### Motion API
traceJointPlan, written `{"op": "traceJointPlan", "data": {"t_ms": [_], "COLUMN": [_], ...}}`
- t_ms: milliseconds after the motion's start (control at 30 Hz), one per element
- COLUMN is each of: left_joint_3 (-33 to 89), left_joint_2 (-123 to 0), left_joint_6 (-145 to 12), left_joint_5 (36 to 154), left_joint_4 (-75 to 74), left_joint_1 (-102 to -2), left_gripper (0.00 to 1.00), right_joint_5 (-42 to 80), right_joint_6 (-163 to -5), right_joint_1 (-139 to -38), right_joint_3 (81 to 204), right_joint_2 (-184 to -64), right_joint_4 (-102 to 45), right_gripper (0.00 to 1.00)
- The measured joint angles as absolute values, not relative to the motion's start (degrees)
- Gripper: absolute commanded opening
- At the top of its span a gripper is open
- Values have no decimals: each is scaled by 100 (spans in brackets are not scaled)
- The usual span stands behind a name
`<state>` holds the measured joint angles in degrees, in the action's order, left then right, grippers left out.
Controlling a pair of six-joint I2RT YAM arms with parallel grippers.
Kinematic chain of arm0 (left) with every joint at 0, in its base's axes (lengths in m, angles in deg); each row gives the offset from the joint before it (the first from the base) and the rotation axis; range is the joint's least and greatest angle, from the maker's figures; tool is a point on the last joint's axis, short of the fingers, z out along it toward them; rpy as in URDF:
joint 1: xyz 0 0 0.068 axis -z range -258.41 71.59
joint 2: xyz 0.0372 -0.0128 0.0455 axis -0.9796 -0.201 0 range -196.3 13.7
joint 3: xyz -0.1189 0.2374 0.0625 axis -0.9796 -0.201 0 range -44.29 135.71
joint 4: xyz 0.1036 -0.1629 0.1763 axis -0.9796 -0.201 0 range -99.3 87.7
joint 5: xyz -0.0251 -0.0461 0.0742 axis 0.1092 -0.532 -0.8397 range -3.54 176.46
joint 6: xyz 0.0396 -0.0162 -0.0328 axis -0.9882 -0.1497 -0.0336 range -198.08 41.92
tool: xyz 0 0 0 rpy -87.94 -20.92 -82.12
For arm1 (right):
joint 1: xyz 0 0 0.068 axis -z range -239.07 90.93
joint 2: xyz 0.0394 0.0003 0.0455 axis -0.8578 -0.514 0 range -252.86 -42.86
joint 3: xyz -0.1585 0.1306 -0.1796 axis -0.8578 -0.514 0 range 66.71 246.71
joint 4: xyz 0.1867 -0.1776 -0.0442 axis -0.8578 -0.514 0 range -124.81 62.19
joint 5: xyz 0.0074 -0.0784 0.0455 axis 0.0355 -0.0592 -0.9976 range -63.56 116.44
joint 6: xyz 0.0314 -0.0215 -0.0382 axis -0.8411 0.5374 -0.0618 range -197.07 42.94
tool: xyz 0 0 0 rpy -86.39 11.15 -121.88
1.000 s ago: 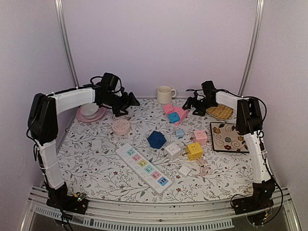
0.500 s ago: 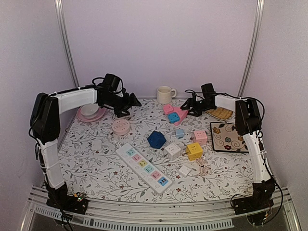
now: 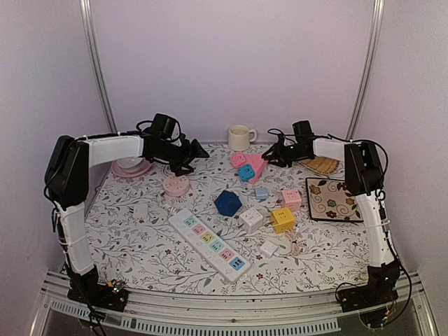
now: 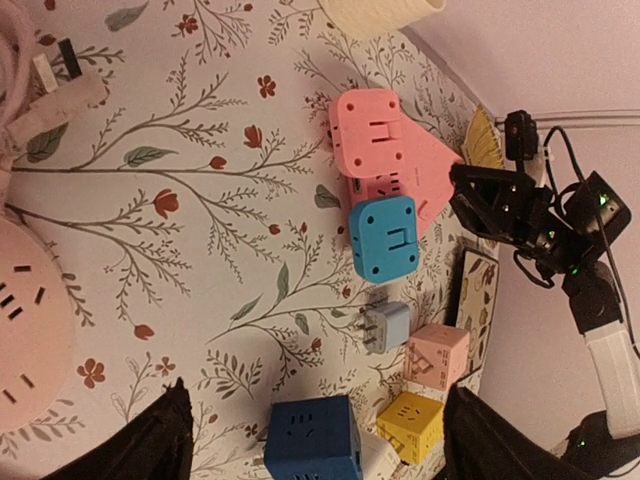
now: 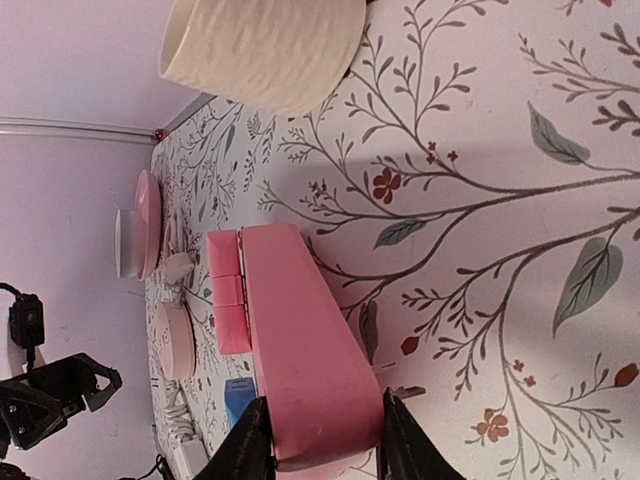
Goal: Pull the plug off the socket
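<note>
Socket, top camera: pink wedge-shaped plastic socket block (image 3: 257, 164) at back of flowered table (image 3: 140, 245), just right of cream ribbed mug (image 3: 240, 136).
Plugs, top camera: pink square plug (image 3: 239, 159) and blue square plug (image 3: 246, 173) seated side by side on left part of the socket block, both fully in.
Right gripper (image 3: 268, 155), top camera: at right corner of the socket block, touching it.
Left gripper (image 3: 196, 150), top camera: wide open and empty, hovering above the table near round pink socket (image 3: 175, 185), apart from both plugs.
Plugs, left wrist camera: pink square plug (image 4: 368, 130) above blue square plug (image 4: 383, 236), faces up, on the socket block (image 4: 425, 175).
Right gripper (image 4: 462, 190), left wrist camera: black fingers at pointed end of the wedge.
Left gripper (image 4: 314, 390), left wrist camera: own fingers far apart at lower edge, nothing between them.
Grip, right wrist camera: right gripper (image 5: 325, 430) closed on the socket block (image 5: 300, 340), one finger pressed on each flank, no gap visible.
Plugs, right wrist camera: pink plug (image 5: 228, 290) and a bit of blue plug (image 5: 238, 398) on far side of the block.
Risk one: slip of the block out of the fingers during pulling, because of a hold only at the tapered end.
Risk two: lifting of whole block together with plug, in case of tight pins and weak counter-hold.
Risk three: wrong plug taken or both pinched, because of plugs sitting close together.
</note>
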<state>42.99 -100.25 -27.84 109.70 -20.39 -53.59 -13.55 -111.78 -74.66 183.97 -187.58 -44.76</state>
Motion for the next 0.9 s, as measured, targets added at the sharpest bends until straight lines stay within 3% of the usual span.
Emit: {"op": "traceJointPlan", "data": {"t_ms": [400,900], "left_joint_3": [4673,4159], "left_joint_2": [-11120,-11240], "left_joint_6": [-2332,-1847], "left_joint_5": [11298,11798], "left_joint_4": [-1355,-592], "left_joint_1": [-5348,-4991], "left_gripper": [81,69], "right_joint_5": [-1425,-1694], "right_joint_6": [-11578,-12778], "right_joint_1": [-7914,-8050], "right_joint_3": [17577,17238], "right_joint_2": [-18173,-18151], "right_joint_4": [-4092,-3195], "right_gripper": [7,5]}}
